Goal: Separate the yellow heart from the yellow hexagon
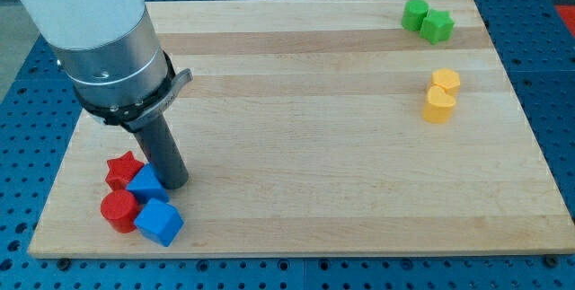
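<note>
Resting at the view's bottom left, my tip [176, 183] touches a blue block [145, 184].
Yellow hexagon [446, 80] and yellow heart [439, 105] touch far right on the tabletop [305, 137]; no claw shows.

No text, label, brand, number or sign can be read anywhere in the frame. The wooden tabletop [296, 128] is plain grain from edge to edge, and the coloured blocks on it carry no markings. The arm's pale housing [76, 7] at the upper left of the frame is likewise unmarked.
</note>
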Robot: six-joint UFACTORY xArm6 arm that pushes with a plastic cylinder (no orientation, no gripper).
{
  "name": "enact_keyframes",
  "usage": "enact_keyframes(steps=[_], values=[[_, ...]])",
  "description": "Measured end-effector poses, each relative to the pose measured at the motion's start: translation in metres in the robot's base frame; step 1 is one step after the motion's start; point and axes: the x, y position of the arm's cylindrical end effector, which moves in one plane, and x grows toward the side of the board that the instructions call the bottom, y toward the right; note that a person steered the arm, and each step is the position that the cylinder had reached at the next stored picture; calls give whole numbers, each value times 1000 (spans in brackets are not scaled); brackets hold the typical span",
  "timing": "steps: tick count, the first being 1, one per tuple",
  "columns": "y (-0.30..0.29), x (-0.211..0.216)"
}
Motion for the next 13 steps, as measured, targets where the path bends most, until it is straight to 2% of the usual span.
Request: enact_keyframes(steps=[2,3,4,5,11,12,13], values=[[-8,0],[27,-11],[98,-44],[144,-59],[145,-66],[149,-54],[194,46]])
